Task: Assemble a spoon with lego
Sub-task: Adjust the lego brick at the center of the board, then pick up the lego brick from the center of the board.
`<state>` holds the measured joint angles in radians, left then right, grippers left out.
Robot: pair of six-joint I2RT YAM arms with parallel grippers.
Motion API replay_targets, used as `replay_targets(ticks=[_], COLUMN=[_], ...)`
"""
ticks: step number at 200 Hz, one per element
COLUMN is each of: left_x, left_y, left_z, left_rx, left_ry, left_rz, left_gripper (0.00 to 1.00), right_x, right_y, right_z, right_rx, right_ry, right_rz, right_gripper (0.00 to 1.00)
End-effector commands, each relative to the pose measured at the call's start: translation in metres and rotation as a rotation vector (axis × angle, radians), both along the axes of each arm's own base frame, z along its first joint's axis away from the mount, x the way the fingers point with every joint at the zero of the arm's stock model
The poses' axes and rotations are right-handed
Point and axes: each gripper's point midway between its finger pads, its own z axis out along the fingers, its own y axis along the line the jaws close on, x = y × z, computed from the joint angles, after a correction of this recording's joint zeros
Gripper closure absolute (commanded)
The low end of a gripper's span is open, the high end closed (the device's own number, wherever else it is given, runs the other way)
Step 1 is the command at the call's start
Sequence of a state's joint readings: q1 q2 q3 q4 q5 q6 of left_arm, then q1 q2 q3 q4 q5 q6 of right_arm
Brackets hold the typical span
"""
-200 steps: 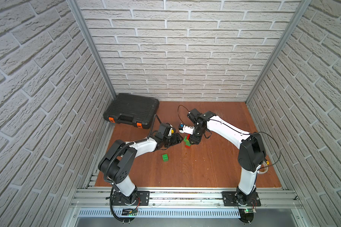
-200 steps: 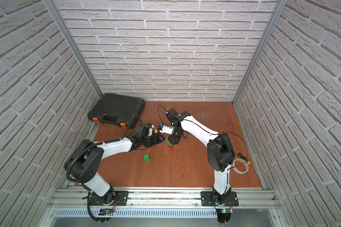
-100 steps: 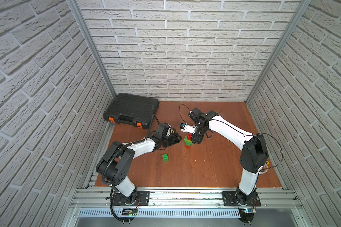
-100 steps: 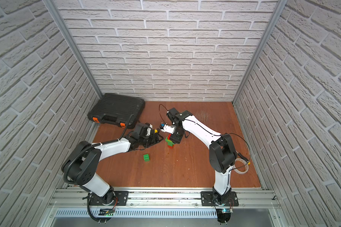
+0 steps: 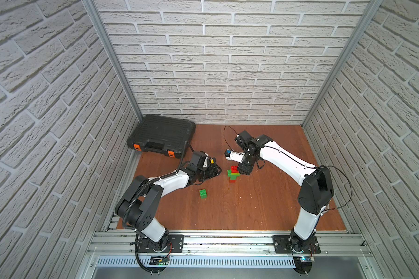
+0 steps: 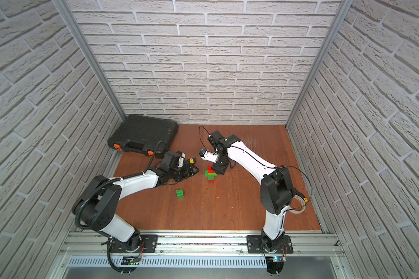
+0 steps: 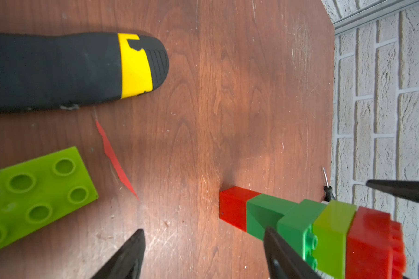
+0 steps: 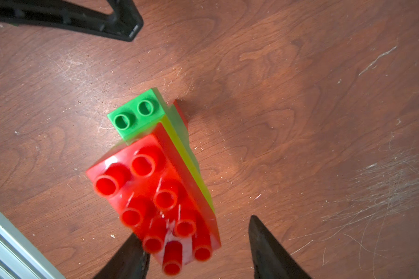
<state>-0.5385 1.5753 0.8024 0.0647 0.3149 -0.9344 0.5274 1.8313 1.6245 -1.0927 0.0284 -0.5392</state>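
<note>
Top views look down; close wrist views share the spoon (image 7: 300,224) (image 8: 155,193)

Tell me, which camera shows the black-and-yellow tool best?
The left wrist view: the black-and-yellow tool fills much of it, sharp and close, though one end is cut off. In both top views only its small yellow tip shows. The right wrist view misses it.

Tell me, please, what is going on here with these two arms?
Two robot arms are building a spoon out of toy bricks. The half-built spoon stands upright on the table: red at its foot, then green, lime, and red on top. The right gripper sits over that top brick, open, with a gap on one side. The left gripper is open beside the stack and holds nothing. A lime brick and a green brick lie loose, and a utility knife lies nearby.
</note>
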Motion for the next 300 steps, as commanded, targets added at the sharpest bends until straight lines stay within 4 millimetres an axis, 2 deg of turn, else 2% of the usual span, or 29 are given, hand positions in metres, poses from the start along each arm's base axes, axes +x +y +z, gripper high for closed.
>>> replay_targets(ticks=[1,33,80,114,134,152,183,218,236,300], left_x=[-0.004,-0.010,-0.031,-0.052,-0.062,-0.070,-0.075,-0.082,-0.087,-0.097], left_y=[0.008,0.020,0.057,0.077,0.075,0.073,0.071,0.083,0.086,0.073], left_z=[0.002,0.008,0.013,0.005,-0.004,-0.014,-0.031,-0.042,-0.042,-0.044], left_rx=[0.025,0.096,0.353,0.505,0.559,0.626,0.700,0.775,0.768,0.640], left_ry=[-0.017,-0.036,-0.023,0.010,0.032,0.058,0.095,0.150,0.157,0.156], left_rz=[-0.004,-0.014,-0.046,-0.060,-0.090,-0.117,-0.133,-0.137,-0.135,-0.139], left_gripper=[0.23,0.23,0.21,0.21,0.21,0.21,0.21,0.25,0.30,0.45], right_x=[-0.009,-0.018,-0.035,-0.026,-0.022,-0.023,-0.025,-0.027,-0.027,-0.025], right_y=[-0.002,-0.002,0.001,-0.002,-0.002,-0.003,-0.014,-0.025,-0.029,-0.032], right_z=[0.011,0.022,0.046,0.069,0.088,0.095,0.095,0.095,0.094,0.090], right_rx=[0.020,0.059,0.171,0.300,0.417,0.458,0.426,0.415,0.412,0.406], right_ry=[-0.004,-0.011,-0.061,-0.158,-0.198,-0.217,-0.219,-0.224,-0.221,-0.213], right_rz=[0.017,0.003,-0.031,-0.183,-0.286,-0.311,-0.320,-0.331,-0.338,-0.345], right_gripper=[0.36,0.36,0.34,0.32,0.30,0.30,0.29,0.29,0.29,0.29])
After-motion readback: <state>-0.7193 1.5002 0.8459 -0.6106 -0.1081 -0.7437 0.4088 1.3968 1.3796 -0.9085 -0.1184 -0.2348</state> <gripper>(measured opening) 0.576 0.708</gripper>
